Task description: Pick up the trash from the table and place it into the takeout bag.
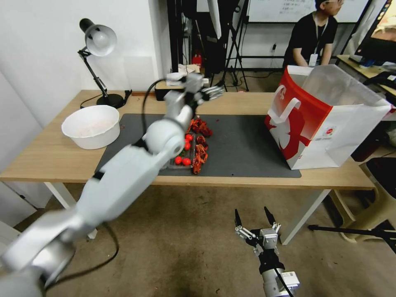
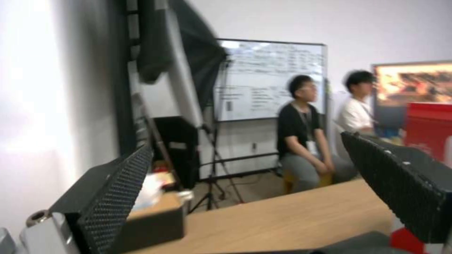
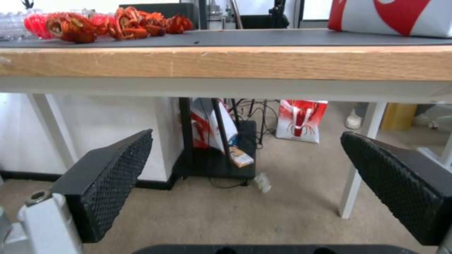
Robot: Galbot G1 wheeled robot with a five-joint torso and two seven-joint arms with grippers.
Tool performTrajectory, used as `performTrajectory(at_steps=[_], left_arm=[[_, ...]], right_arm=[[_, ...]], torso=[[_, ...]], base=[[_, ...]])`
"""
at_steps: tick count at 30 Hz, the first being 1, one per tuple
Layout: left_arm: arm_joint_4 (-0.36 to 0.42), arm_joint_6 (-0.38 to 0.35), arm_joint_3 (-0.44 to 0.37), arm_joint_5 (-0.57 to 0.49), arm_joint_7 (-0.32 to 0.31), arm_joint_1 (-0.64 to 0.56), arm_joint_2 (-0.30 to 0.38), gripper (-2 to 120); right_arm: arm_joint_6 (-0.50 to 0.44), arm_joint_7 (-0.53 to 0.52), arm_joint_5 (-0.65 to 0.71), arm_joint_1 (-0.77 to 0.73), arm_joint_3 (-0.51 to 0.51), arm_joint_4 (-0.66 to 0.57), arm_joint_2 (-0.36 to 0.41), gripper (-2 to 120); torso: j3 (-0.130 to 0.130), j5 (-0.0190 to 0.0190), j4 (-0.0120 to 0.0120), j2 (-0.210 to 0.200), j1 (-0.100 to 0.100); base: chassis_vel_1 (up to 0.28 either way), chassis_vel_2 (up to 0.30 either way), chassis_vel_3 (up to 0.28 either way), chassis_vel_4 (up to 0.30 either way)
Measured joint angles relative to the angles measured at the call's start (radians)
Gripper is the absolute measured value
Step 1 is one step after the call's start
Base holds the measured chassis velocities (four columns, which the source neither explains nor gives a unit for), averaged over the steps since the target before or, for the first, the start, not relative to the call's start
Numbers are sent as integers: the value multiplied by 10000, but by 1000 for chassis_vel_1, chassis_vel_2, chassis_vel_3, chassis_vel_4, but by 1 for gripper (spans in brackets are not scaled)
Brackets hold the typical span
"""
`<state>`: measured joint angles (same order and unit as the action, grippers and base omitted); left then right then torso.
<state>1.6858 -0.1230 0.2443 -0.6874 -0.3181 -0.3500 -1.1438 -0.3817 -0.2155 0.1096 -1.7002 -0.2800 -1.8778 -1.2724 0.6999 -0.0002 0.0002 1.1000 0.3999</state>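
Note:
The trash I can see is a heap of red crayfish shells and small red tomatoes (image 1: 194, 148) in a clear tray on the dark mat of the table (image 1: 49, 159); the shells (image 3: 118, 23) also show from table-edge height. A white round bowl (image 1: 91, 126) stands at the table's left. The red and white takeout bag (image 1: 326, 119) stands open at the right end. My left gripper (image 1: 214, 91) hovers open and holds nothing, over the far edge beyond the tray, its pads (image 2: 118, 197) wide apart. My right gripper (image 1: 251, 212) hangs open below the table's front edge (image 3: 226, 63).
A desk lamp (image 1: 97, 41) and a black box (image 1: 165, 93) sit along the far edge. Under the table are white legs (image 3: 358, 169), a dark stand and a second red and white bag (image 3: 301, 120) on the floor. Bare mat (image 1: 243, 144) lies between tray and bag.

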Motion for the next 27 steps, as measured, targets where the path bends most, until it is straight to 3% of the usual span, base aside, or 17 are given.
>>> performTrajectory(at_steps=[5,7,8,10,11,13,14,17,27], left_arm=[[962,63,-1357,568,73,-1728,153,100],[1706,233,-2970,1102,358,-3646,143,100],[1706,233,-2970,1102,358,-3646,143,100],[2108,656,-3918,2020,515,-5294,61,100],[2108,656,-3918,2020,515,-5294,61,100],[2217,1079,-4538,3116,665,-6718,-188,100],[2217,1079,-4538,3116,665,-6718,-188,100],[2542,1481,-5368,4211,852,-8251,-582,100],[3313,1992,-7437,5502,1442,-11694,-1164,100]], right_arm=[[-64,-34,-9,-37,4,-3,6,100],[-134,-50,-35,-114,2,-12,26,100],[-134,-50,-35,-114,2,-12,26,100],[-187,-51,-55,-155,5,-13,47,100],[-187,-51,-55,-155,5,-13,47,100],[-192,-52,-63,-181,34,-94,29,100],[-192,-52,-63,-181,34,-94,29,100],[-192,-52,-88,-219,98,-217,-24,100],[-271,-49,-202,-345,65,-752,38,100]], torso=[[-1,1,-1,1,0],[-2,2,2,1,-1],[-2,2,2,1,-1],[-2,1,-2,1,0],[-2,1,-2,1,0],[0,-3,1,1,-1],[0,-3,1,1,-1],[-1,4,-4,1,-1],[-1,2,0,1,-2]], base=[[0,0,0,0],[0,0,0,0],[0,0,0,0],[0,0,0,0],[0,0,0,0],[0,0,0,0],[0,0,0,0],[0,0,0,0],[0,0,0,0]])
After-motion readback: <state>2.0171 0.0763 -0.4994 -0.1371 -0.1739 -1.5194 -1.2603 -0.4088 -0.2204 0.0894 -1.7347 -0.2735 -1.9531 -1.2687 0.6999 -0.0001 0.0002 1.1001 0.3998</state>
